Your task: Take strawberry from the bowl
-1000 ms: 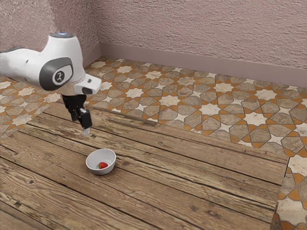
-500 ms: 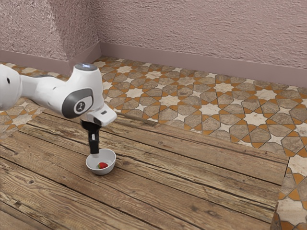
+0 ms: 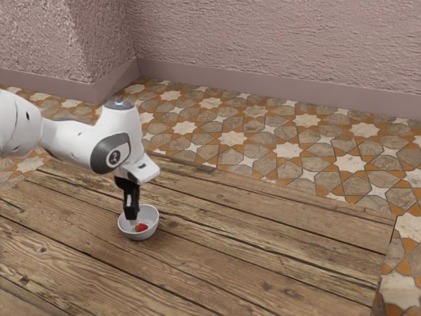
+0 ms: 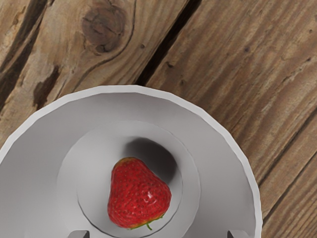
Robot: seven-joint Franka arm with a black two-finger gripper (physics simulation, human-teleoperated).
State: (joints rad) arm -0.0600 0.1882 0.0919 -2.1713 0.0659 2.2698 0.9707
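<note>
One strawberry (image 4: 138, 196) lies low in the bowl (image 4: 247, 171), off-centre to the wide-open, empty hand (image 3: 133, 222), so descending uncorrected could make a fingertip roll the rounded fruit aside or jam against the sloping wall.

The strawberry (image 4: 137, 198) is red and seed-dimpled, with a bit of green stem at its broad end; it lies on its side on the bottom of the bowl (image 4: 220, 163). The bowl is round, light grey with a paler rim, and stands upright on the wooden table (image 3: 263, 263).
</note>
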